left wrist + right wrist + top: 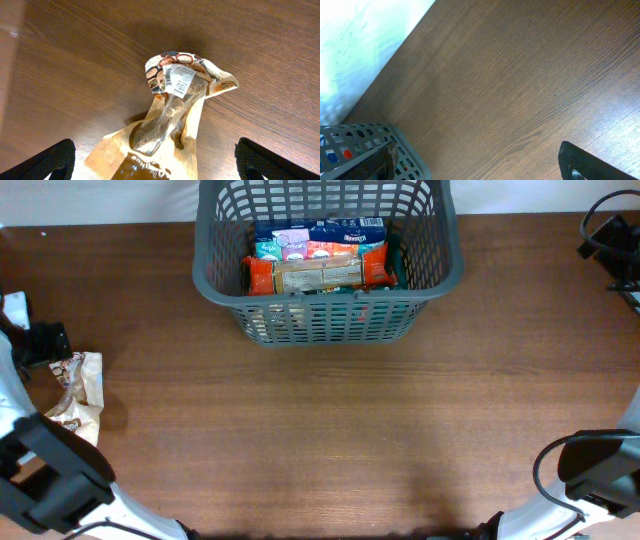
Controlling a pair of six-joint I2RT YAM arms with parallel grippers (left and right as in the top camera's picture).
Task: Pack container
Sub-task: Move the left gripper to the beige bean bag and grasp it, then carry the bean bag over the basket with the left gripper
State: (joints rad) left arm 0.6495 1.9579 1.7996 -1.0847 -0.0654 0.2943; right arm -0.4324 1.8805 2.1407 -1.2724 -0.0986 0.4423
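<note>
The container (220, 280) is a dark gray slotted basket at the back middle of the table. It holds several snack packs (318, 258): blue ones at the back, orange and tan ones in front. A tan paper snack bag (82, 388) with a clear window and a cookie print lies flat at the table's left edge. In the left wrist view the bag (175, 100) lies between the wide-open fingers of my left gripper (155, 162), which do not touch it. My right gripper (477, 167) is open and empty above bare wood. A corner of the basket (412, 162) shows at its left.
The table is dark brown wood (330, 430). A white wall runs behind the basket. Black cables (610, 235) sit at the far right corner. My right arm (600, 470) rests at the front right corner.
</note>
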